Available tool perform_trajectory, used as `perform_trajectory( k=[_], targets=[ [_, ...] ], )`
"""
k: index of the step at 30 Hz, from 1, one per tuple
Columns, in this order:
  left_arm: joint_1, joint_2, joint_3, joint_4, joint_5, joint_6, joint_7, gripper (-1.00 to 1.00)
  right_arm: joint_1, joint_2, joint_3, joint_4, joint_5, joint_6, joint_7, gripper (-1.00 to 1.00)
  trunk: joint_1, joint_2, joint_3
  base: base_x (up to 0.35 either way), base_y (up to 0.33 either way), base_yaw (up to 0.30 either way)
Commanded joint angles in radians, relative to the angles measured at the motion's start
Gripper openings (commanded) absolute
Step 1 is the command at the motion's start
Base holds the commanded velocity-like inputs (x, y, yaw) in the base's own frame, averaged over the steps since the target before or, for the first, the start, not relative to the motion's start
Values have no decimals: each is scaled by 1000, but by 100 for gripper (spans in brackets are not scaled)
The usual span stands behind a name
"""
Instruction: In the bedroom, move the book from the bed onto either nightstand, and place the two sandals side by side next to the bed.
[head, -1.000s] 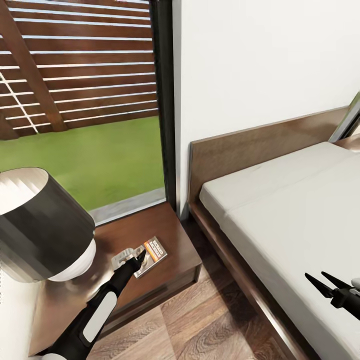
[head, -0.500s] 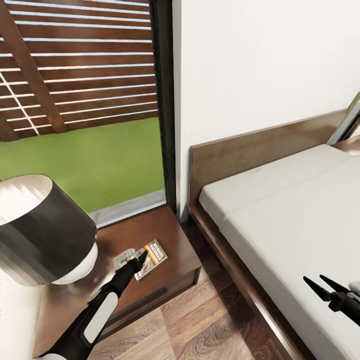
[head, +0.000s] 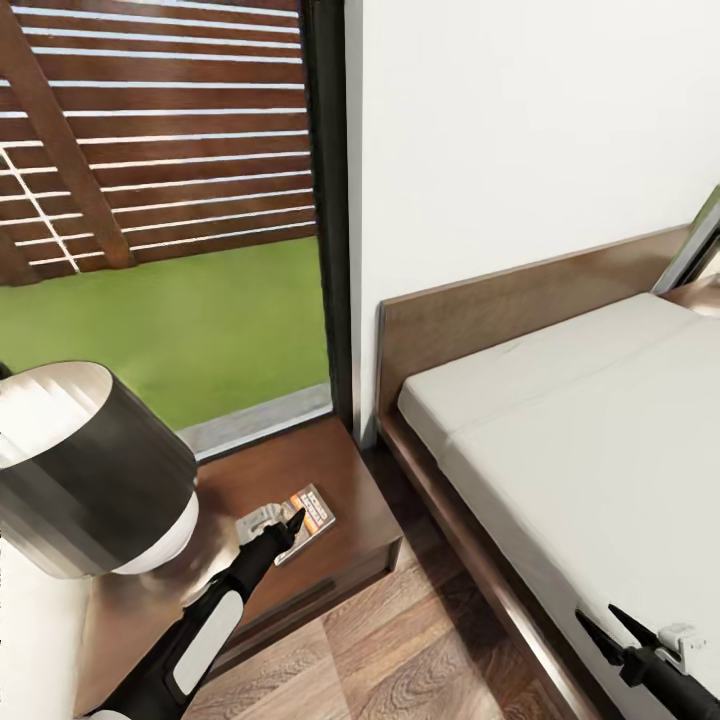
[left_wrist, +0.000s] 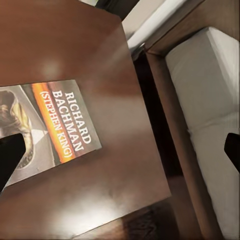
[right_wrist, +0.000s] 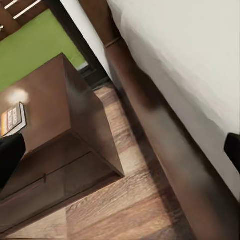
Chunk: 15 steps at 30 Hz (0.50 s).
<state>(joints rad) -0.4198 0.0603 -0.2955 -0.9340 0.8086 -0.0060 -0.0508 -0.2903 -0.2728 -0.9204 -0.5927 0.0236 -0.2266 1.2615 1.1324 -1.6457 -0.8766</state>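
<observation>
The left hand (head: 283, 527) hovers at the book (head: 303, 511), fingers spread, one tip over the cover's near edge; whether it touches is hard to tell. The book lies flat on the nightstand (head: 340, 470), near its front right part, partly hidden by the hand. A lamp (head: 85, 470) at far left hides the nightstand's left part. The bed (head: 560, 420) stands just right of it. The right hand (head: 610, 630), fingers spread and empty, hangs over the bed's near edge, its arm cut off.
</observation>
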Motion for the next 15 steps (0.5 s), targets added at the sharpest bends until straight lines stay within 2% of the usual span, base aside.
perform_trajectory(
  k=[1,3,9,13,15],
  targets=[
    [-1,1,-7,2,11,-1,-2,100,-1,0,-4,13,5,-24,4,100,-4,7,3,0,0,0],
    [5,2,-19,7,10,-1,-1,100,-1,0,-4,55,19,-79,4,100,-8,14,6,0,0,0],
    [30,2,-28,10,8,-2,-1,100,-1,-1,-3,93,32,-115,4,100,-31,56,25,0,0,0],
    [46,3,-29,10,-32,-2,-1,100,-1,-2,-4,98,34,-120,6,100,-31,56,25,0,0,0],
    [56,2,-29,10,-70,-2,-1,100,-1,-3,-4,99,34,-120,7,100,-31,56,25,0,0,0]
  ],
)
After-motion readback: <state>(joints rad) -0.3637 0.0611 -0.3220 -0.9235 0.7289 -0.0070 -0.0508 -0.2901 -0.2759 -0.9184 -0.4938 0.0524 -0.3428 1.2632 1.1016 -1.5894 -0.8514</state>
